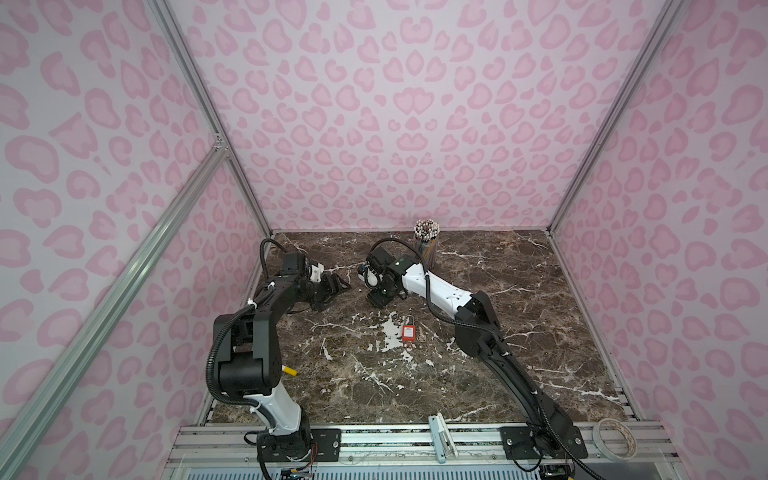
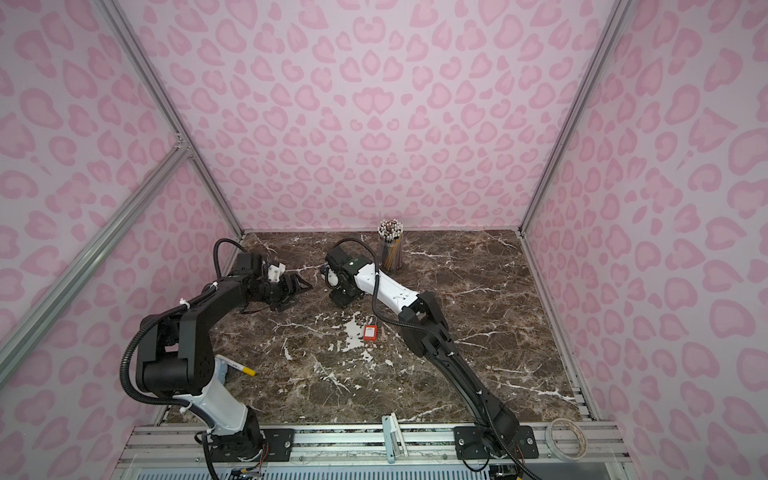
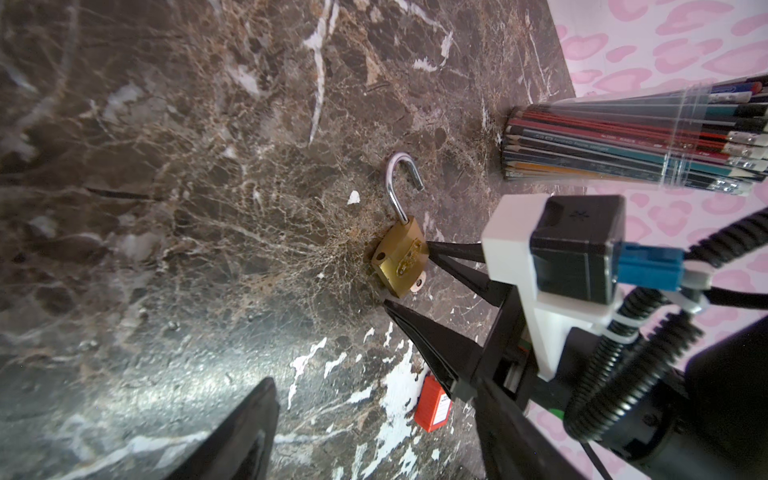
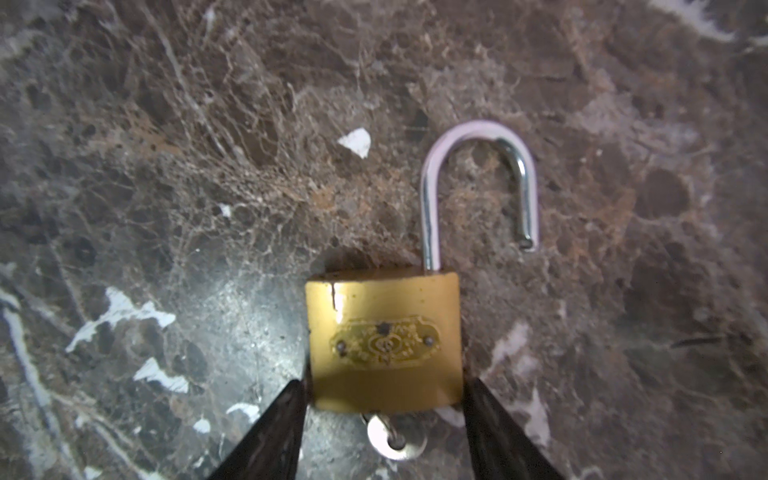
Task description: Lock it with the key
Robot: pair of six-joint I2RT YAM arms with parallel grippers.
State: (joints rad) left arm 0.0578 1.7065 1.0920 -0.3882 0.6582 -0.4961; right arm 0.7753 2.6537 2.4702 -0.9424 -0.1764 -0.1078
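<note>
A brass padlock (image 4: 384, 340) lies flat on the marble table with its steel shackle (image 4: 478, 187) swung open. A small silver key (image 4: 390, 440) sticks out of the bottom of its body. My right gripper (image 4: 384, 384) points down over it, its black fingers (image 4: 274, 432) close on either side of the body with a thin gap. In the left wrist view the padlock (image 3: 399, 262) sits between those fingers (image 3: 457, 270). In both top views the right gripper (image 1: 376, 297) hides the padlock. My left gripper (image 1: 336, 286) hovers open and empty just left of it.
A red padlock (image 1: 408, 332) with a loose key (image 1: 422, 333) beside it lies at mid-table. A clear cup of pencils (image 1: 426, 245) stands near the back wall. A yellow-capped marker (image 1: 289, 371) lies by the left arm, and a tape roll (image 1: 615, 438) sits on the front rail.
</note>
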